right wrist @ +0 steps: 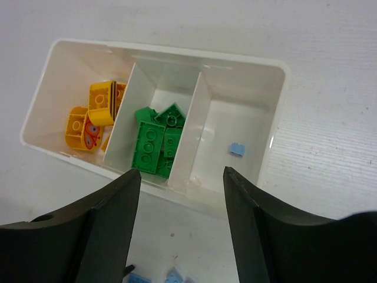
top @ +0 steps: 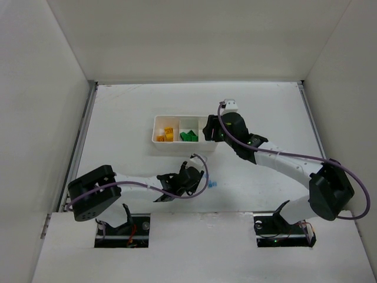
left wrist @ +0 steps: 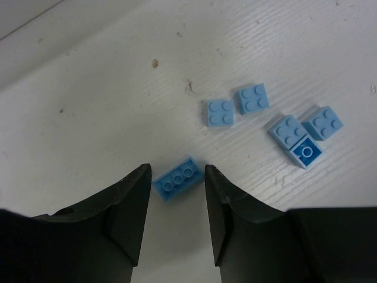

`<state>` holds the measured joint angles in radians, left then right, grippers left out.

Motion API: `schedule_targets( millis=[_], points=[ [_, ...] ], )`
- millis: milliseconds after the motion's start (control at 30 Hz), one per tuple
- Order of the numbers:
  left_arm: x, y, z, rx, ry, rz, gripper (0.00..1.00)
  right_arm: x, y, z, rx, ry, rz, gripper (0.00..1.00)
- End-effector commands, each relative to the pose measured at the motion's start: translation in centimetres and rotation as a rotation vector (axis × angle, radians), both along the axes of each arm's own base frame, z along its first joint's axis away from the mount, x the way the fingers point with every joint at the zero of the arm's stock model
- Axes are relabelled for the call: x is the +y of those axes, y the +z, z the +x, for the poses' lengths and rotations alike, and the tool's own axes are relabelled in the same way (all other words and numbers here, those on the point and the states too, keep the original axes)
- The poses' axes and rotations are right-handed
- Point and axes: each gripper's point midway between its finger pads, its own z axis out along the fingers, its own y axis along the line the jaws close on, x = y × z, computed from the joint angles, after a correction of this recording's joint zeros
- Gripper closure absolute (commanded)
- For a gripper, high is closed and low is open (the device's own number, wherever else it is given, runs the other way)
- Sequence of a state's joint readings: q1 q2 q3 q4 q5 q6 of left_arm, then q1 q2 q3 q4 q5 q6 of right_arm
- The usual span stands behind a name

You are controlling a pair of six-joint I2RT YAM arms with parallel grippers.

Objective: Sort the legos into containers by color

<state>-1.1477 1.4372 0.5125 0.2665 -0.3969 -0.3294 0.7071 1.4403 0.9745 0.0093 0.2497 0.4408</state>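
The white three-compartment tray (top: 158,125) stands mid-table. In the right wrist view its rim (right wrist: 177,54) encloses yellow-orange bricks (right wrist: 94,118) in the left compartment, green bricks (right wrist: 154,141) in the middle and one light blue brick (right wrist: 237,149) in the right. My right gripper (right wrist: 181,174) is open and empty, well above the tray's right compartment. My left gripper (left wrist: 177,170) is open, low over the table. A light blue brick (left wrist: 177,177) lies on the table between its fingertips, with small gaps on both sides. Several more light blue bricks (left wrist: 253,98) lie just beyond to the right (top: 212,184).
White walls enclose the table on the left, back and right. The left arm lies low along the near part of the table. The right arm reaches in from the right toward the tray. Two loose blue bricks (right wrist: 138,277) show at the bottom of the right wrist view.
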Motion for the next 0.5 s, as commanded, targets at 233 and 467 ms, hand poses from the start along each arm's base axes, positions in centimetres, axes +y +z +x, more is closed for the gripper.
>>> schedule_targets(
  millis=[233, 467],
  points=[
    [-0.68, -0.26, 0.17, -0.014, -0.021, 0.079, 0.67, 0.29, 2.90, -0.43, -0.071, 0.015, 0.076, 0.36],
    [-0.04, 0.14, -0.18, -0.010, -0.003, 0.088, 0.76, 0.20, 3.14, -0.53, -0.076, 0.015, 0.080, 0.36]
  ],
)
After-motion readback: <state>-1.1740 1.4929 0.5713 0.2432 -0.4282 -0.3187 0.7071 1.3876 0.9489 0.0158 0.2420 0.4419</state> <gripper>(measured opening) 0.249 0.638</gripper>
